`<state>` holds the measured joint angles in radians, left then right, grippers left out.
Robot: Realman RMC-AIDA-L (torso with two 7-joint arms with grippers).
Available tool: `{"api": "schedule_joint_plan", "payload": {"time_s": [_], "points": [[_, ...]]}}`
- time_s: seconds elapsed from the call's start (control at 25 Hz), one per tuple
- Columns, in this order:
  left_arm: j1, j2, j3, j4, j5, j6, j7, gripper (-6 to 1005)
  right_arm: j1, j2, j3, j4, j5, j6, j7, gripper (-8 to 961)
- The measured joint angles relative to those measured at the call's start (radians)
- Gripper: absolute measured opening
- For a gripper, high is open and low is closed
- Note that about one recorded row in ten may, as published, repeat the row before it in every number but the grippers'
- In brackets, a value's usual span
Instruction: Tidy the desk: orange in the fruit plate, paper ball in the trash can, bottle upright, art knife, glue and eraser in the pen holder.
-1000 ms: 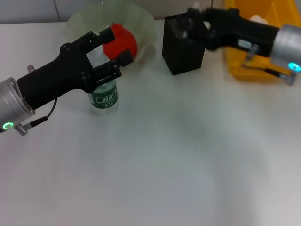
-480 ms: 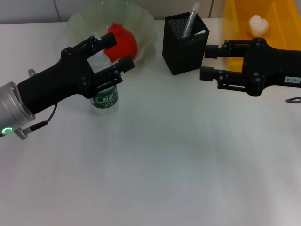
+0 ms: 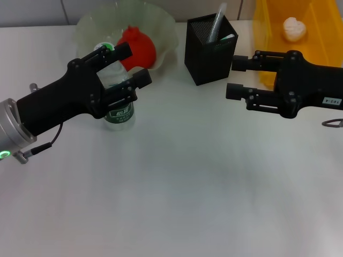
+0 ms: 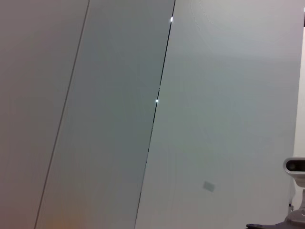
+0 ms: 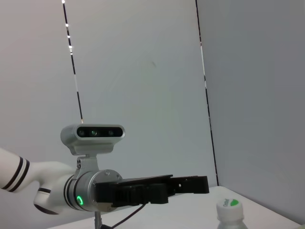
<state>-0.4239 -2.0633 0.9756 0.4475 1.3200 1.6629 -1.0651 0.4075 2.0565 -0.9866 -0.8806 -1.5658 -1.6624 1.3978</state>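
Black fingers of the left gripper [image 3: 122, 67] stand spread around the upright bottle [image 3: 118, 110], gripping nothing, just in front of the fruit plate [image 3: 166, 32] where the orange [image 3: 140, 47] lies. The pen holder [image 3: 209, 51] already carries items, and the paper ball [image 3: 294, 28] sits in the yellow trash can [image 3: 268, 21]. The right gripper [image 3: 236, 76] hovers open and empty beside the holder. The tidying looks nearly finished; both arms likely need only to pull clear without knocking the bottle.

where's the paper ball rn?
In the head view, the paper ball lies inside the yellow trash can at the desk's far right, behind the right gripper and right of the pen holder.
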Motion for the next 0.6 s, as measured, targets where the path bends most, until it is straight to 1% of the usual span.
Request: {"api": "schedule_joint_plan", "payload": {"time_s": [0.08,0.16,0.2,0.28,0.4,0.6], "points": [[0.001,0.000,0.003,0.001,0.000,0.000,0.000,776,0.000,0.003,0.000,0.000,0.000,-0.001,-0.004,611],[0.001,0.003,0.015,0.004,0.001,0.001,0.000,776,-0.003,0.010,0.000,0.000,0.000,-0.007,-0.028,611],[0.001,0.007,0.031,0.010,0.006,0.006,0.000,776,-0.009,0.017,0.002,0.001,0.006,-0.013,-0.058,611],[0.000,0.008,0.036,0.016,0.012,0.009,0.000,776,-0.011,0.020,0.004,0.003,0.012,-0.016,-0.072,611],[0.001,0.008,0.040,0.032,0.027,0.021,-0.008,776,-0.016,0.021,0.011,0.036,0.055,-0.037,-0.114,611],[-0.003,0.012,0.040,0.034,0.027,0.026,-0.009,776,-0.022,0.020,0.020,0.048,0.068,-0.051,-0.130,611]]}}
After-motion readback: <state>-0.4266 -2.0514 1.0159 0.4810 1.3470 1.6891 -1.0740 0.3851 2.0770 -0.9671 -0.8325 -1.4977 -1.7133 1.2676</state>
